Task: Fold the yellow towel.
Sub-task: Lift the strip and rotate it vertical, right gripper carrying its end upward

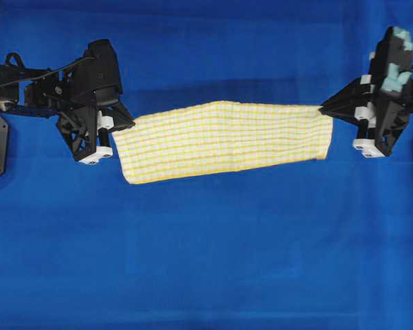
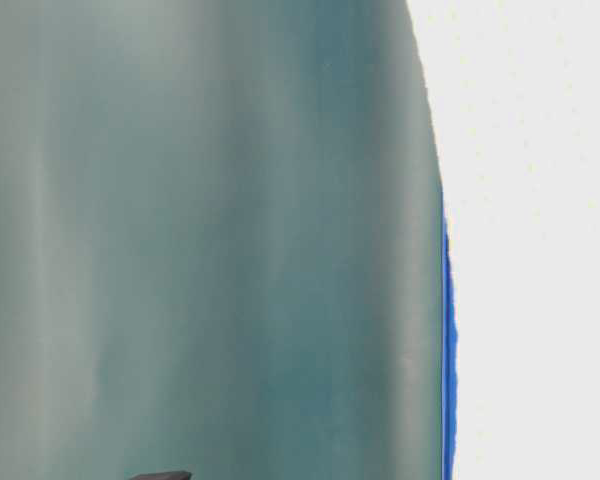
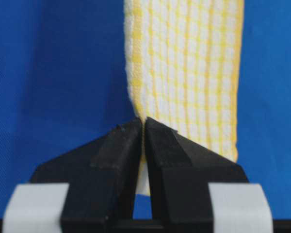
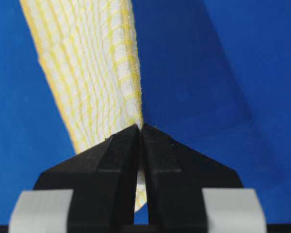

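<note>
Between the two sets of jaws, the yellow towel (image 1: pixel 224 141) stretches as a long band above the blue table (image 1: pixel 206 261). The left gripper (image 1: pixel 122 126) has its jaws clenched on the towel's far-left corner; the right gripper (image 1: pixel 325 110) pinches the opposite end the same way, cloth running straight out from each tip.

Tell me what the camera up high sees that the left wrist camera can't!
Only the overhead view shows the whole yellow towel stretched between both arms, with the right gripper pinching its far end. Only the left wrist view shows, close up, the left gripper shut on the towel's corner. Both show the towel and the blue table covering.
</note>
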Available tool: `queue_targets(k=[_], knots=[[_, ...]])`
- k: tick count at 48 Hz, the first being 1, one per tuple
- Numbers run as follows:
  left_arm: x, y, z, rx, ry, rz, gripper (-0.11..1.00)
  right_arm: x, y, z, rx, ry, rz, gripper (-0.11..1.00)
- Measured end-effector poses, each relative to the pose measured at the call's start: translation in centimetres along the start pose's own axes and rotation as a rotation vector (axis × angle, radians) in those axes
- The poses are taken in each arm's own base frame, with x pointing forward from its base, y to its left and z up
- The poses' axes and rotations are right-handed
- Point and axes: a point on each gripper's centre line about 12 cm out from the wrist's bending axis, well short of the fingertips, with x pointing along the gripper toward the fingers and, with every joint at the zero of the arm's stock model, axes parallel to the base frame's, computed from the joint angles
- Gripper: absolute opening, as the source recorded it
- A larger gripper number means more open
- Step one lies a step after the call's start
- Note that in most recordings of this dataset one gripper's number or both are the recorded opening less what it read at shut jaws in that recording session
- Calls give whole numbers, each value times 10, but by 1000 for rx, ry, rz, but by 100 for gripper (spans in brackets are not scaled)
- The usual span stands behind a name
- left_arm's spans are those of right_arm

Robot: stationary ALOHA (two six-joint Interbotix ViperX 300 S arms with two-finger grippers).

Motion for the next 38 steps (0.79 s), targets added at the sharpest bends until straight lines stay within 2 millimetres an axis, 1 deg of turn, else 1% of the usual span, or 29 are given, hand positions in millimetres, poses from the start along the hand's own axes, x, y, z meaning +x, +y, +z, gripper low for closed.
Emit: queue_targets(k=[6, 9, 12, 17, 28, 34, 38], knots=[[0, -1, 0, -6, -1, -3, 1, -4, -1, 4, 2, -21, -2, 2], [-1, -5, 1, -5, -10, -14, 1, -4, -5, 5, 4, -26, -15, 2], [-2, -14, 3, 3, -36, -36, 1, -2, -10, 7, 13, -36, -34, 2], [-4, -34, 9, 20, -103, -89, 1, 0, -23, 15, 38, -72, -78, 2], [-9, -74, 24, 51, -255, -209, 1, 8, -59, 36, 81, -132, -195, 2], [-6, -89, 38, 64, -311, -245, 1, 14, -75, 49, 91, -157, -240, 2], [0, -96, 48, 69, -324, -253, 1, 18, -83, 58, 86, -170, -260, 2]])
